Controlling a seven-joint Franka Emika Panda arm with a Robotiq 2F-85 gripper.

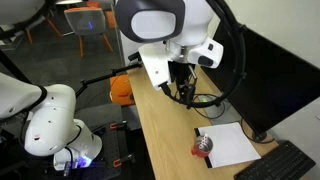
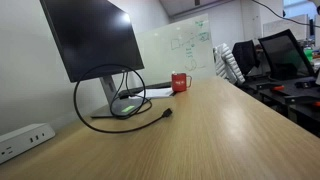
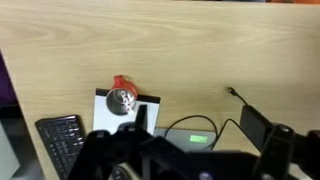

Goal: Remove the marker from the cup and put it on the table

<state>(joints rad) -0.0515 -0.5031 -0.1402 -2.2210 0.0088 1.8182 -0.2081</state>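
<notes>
Office; light-wood bench [image 3: 200, 50] carries cup [image 3: 122, 98] at paper sheet [image 1: 232, 145] edge; marker indistinct; tool [image 1: 183, 90] above bench, grip fully open.

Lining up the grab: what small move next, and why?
Probably carry the gripper across and down toward the small silvery metal cup with the red side. It stands on the white sheet of paper beside the black keyboard, well apart from the gripper, which hangs above the light-wood table.
</notes>
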